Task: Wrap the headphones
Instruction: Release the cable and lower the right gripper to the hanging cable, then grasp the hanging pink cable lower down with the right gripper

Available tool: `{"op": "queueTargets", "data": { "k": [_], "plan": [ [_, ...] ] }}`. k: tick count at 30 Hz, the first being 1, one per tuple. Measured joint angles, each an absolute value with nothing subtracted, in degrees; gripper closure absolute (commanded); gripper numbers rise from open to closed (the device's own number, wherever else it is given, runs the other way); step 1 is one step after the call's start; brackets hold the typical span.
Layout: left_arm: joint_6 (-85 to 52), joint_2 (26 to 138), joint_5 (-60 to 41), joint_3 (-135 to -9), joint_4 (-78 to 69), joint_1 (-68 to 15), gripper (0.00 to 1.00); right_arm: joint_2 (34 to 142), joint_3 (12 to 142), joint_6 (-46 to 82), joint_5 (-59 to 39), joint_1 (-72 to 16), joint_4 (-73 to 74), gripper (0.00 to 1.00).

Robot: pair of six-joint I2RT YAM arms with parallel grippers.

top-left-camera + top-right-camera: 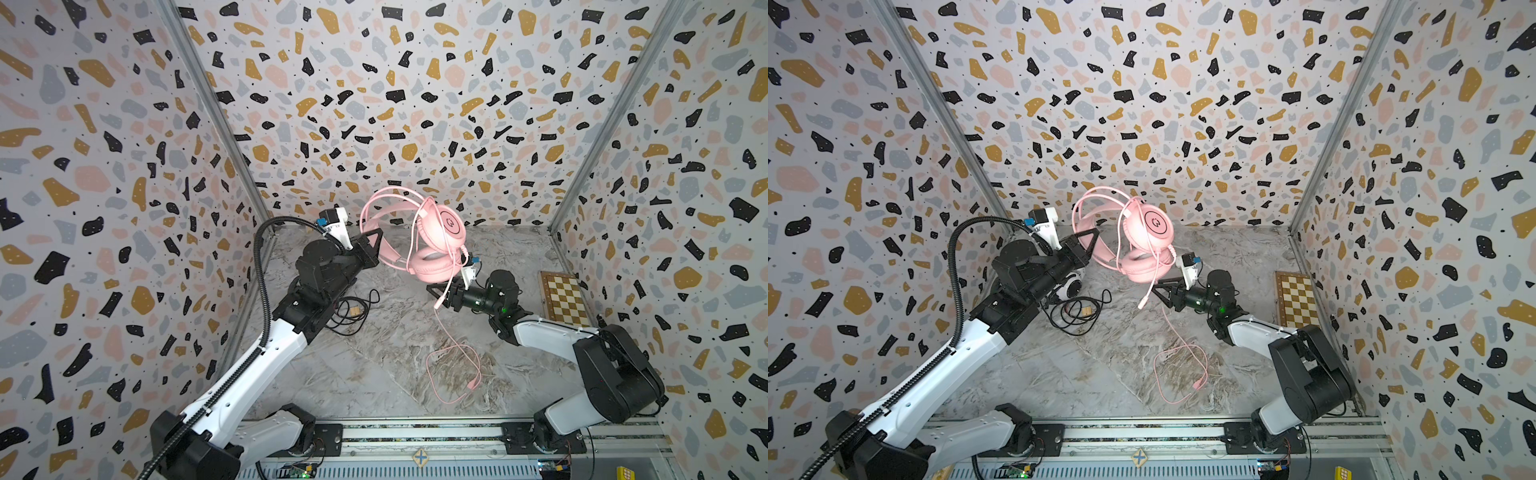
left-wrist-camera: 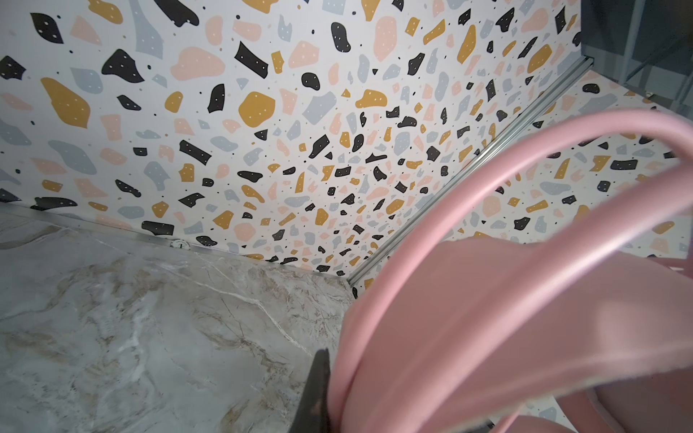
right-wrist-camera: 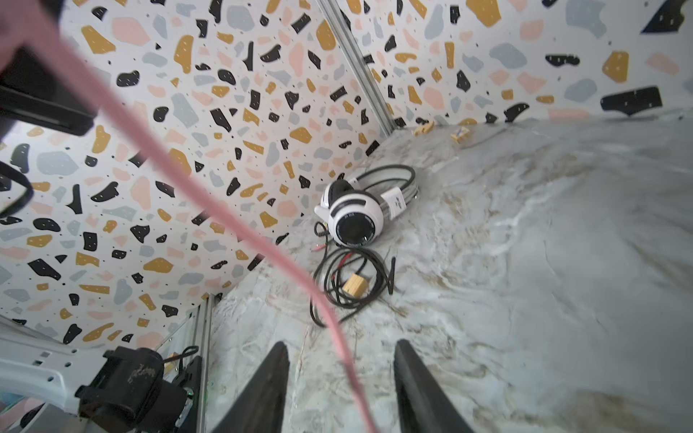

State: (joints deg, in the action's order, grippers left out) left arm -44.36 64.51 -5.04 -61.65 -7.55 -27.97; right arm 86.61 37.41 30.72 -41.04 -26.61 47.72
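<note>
**Left pincer [image 1: 374,245] clenched on pink headset [image 1: 441,227]**

Its black fingers bite the padded headband, so the headset hangs clear of the tabletop [image 1: 374,386], one smooth round cup above the other, near the back wall [image 1: 374,104]. The right pincer [image 3: 342,343] is released, jaws apart, and the pink cable [image 3: 210,197] runs loose between them, not pinched. In both top views that cable drops to a slack loop on the grey, marble-look surface. The white headset [image 3: 352,215] lies on its side by the left wall: glossy shell, black pad. Its black cable [image 3: 391,275] sprawls in an untidy coil with a small wooden block [image 3: 355,286] among the loops. A chessboard [image 1: 565,297] lies flat against the right wall. All three walls wear a terrazzo print of black, ochre, pink and grey chips, joined at the corners by bare aluminium rails [image 1: 218,120].
</note>
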Motion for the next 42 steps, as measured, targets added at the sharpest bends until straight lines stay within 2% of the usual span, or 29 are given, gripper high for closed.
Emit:
{"op": "queueTargets", "data": {
  "k": [12, 24, 27, 31, 35, 42],
  "plan": [
    [-43.5, 64.9, -4.8, -63.2, -5.4, -28.0, 1.0, 87.3, 29.4, 25.3, -38.6, -27.1, 47.3, 0.49],
    [-42.7, 65.3, -4.8, -65.6, -4.0, -28.0, 1.0, 90.8, 29.4, 19.7, -32.8, -27.5, 42.8, 0.5],
    [-42.7, 65.3, -4.4, -65.8, -4.1, -28.0, 1.0, 90.8, 30.1, 18.1, -30.7, -27.7, 40.6, 0.59],
    [-42.7, 65.8, -3.4, -66.8, -3.8, -28.0, 1.0, 90.8, 30.1, 17.2, -28.6, -29.2, 39.5, 0.64],
    [-44.2, 66.4, -2.2, -67.4, -3.8, -28.0, 1.0, 91.1, 30.1, 16.8, -27.4, -31.1, 39.3, 0.79],
    [-46.0, 66.7, 2.9, -67.4, -3.8, -28.0, 1.0, 90.7, 29.8, 18.0, -27.1, -33.0, 39.2, 0.89]
  ]
}}
